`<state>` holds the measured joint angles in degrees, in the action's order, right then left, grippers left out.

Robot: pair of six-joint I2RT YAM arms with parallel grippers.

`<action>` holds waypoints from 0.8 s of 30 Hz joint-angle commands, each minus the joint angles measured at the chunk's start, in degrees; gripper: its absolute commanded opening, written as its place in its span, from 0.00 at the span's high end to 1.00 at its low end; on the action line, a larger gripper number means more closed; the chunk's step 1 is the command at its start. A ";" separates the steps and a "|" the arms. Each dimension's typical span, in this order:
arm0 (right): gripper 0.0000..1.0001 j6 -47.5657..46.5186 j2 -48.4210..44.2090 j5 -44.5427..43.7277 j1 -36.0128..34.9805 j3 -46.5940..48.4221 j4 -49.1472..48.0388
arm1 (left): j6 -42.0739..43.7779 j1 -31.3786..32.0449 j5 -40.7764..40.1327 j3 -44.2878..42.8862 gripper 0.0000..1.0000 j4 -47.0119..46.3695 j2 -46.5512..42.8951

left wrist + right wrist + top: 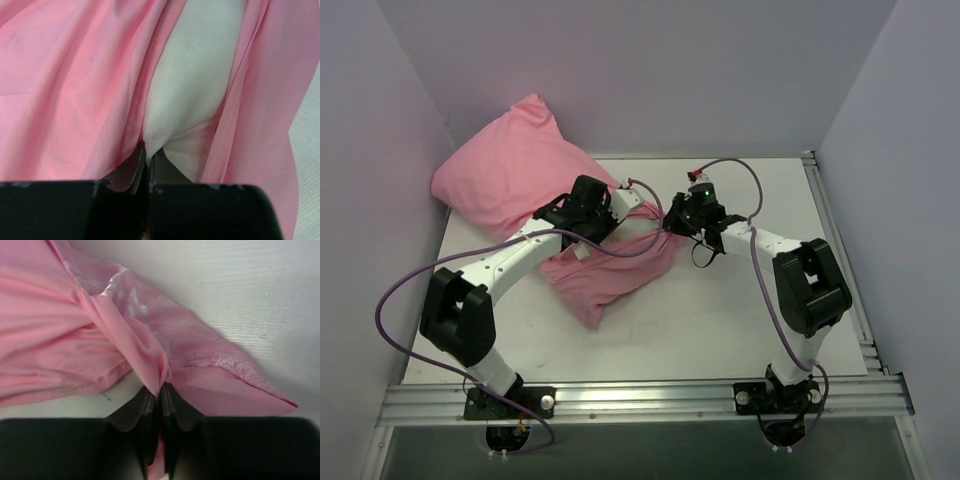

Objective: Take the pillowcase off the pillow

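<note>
The pink pillowcase (510, 175) lies bulging at the back left, with a slack, flat part (610, 275) trailing toward the table's middle. In the left wrist view the pillowcase (65, 90) gapes open and the off-white pillow (195, 75) shows inside. My left gripper (146, 152) is shut on a pinch of the pillow's white fabric; it sits at the case's mouth in the top view (605, 205). My right gripper (161, 389) is shut on a gathered fold of the pillowcase (60, 340), low over the table; it shows in the top view (668, 224). A bit of the pillow shows in the top view.
The white table (740, 320) is walled by pale panels at the back and both sides. The stuffed end of the case leans against the left wall. A metal rail (640, 400) runs along the near edge, and another (835, 240) along the right side.
</note>
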<state>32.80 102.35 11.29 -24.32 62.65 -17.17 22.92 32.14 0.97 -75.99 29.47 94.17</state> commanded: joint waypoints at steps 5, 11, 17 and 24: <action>1.00 0.60 -2.15 0.13 3.65 -5.86 -0.58 | -7.25 -8.47 7.27 -7.49 0.98 3.74 -3.11; 1.00 0.68 0.74 0.65 7.18 -11.06 -6.90 | -10.08 -15.44 9.13 -12.34 0.98 1.55 -10.76; 1.00 5.17 4.70 2.07 2.26 -10.28 -16.13 | -16.48 -15.01 16.41 -18.22 0.98 3.57 -9.89; 0.63 8.16 3.74 5.38 -2.15 -3.94 -21.16 | -18.70 -7.80 18.02 -31.49 0.98 5.86 -3.48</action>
<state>40.47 106.08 17.47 -27.49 56.82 -37.65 6.83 22.70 17.45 -97.93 41.58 90.85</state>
